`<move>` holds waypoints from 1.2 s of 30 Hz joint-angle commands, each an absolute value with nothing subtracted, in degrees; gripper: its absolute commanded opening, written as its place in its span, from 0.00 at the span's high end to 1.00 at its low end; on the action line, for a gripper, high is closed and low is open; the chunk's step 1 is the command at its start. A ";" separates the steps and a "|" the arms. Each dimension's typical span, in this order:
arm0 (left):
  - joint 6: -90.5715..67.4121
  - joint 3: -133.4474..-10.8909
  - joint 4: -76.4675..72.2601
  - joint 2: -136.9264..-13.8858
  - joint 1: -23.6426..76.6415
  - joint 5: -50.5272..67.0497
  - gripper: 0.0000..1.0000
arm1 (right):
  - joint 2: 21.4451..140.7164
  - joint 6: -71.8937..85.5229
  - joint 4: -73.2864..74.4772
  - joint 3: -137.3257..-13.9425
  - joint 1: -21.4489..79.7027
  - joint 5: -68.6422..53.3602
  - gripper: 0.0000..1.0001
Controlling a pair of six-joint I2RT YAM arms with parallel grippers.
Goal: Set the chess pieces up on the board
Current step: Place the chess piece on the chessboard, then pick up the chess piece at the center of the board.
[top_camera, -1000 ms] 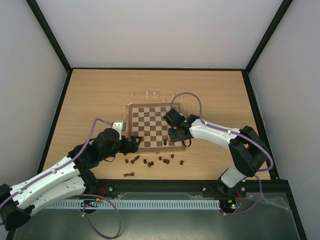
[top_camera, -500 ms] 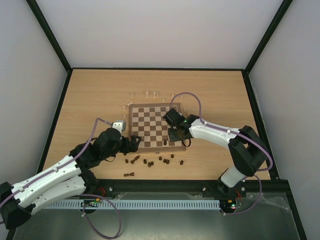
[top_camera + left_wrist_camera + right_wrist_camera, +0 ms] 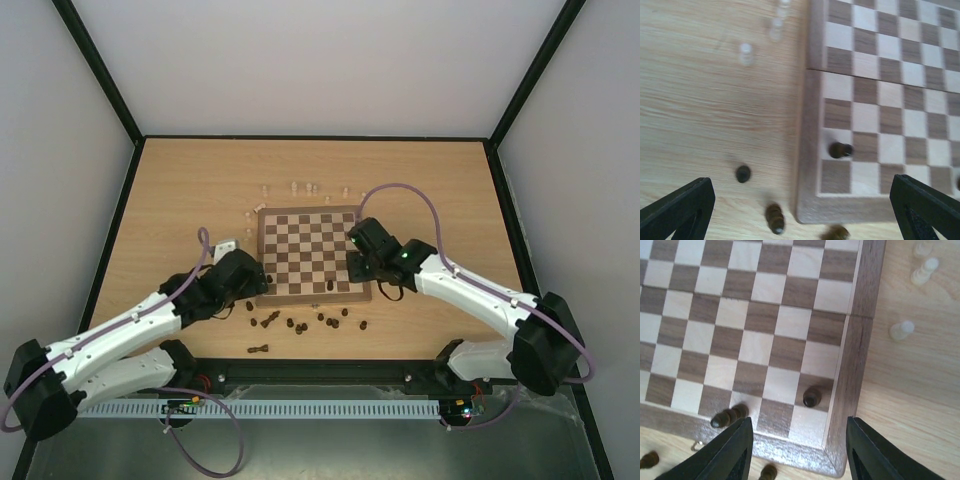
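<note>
The board [image 3: 310,252] lies mid-table. My left gripper [image 3: 256,284] hovers open and empty over the board's near-left corner [image 3: 812,210]; one dark piece [image 3: 840,149] stands on a cream square just inside it. My right gripper [image 3: 357,268] hovers open and empty over the near-right corner [image 3: 840,460]. A dark piece [image 3: 811,397] stands on a dark square there, and another dark piece [image 3: 729,416] stands in the near row. Loose dark pieces [image 3: 300,324] lie on the table in front of the board. Pale pieces [image 3: 302,188] stand behind it.
More dark pieces lie beside the left corner [image 3: 743,173] [image 3: 774,217], and one lies apart near the front edge [image 3: 258,349]. Pale pieces stand off the board's left edge [image 3: 745,52] and right edge [image 3: 901,330]. Black frame posts border the table.
Both grippers have moved outward over the board's near corners, the left toward the left, the right arm swinging out to the right. Dark pieces stay standing on the board.
</note>
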State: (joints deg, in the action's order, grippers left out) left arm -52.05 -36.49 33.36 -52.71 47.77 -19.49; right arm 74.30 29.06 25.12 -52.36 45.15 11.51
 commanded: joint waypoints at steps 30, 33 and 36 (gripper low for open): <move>-54.57 -30.48 30.50 -66.14 37.38 -14.93 0.49 | 65.90 27.16 22.06 -45.73 45.84 -0.57 0.48; -54.42 -30.39 29.86 -66.58 37.35 -15.06 0.56 | 66.07 27.16 21.88 -45.70 45.91 -0.62 0.48; -53.87 -30.79 29.40 -67.93 37.35 -15.27 0.61 | 66.09 27.15 21.83 -45.62 45.91 -0.62 0.48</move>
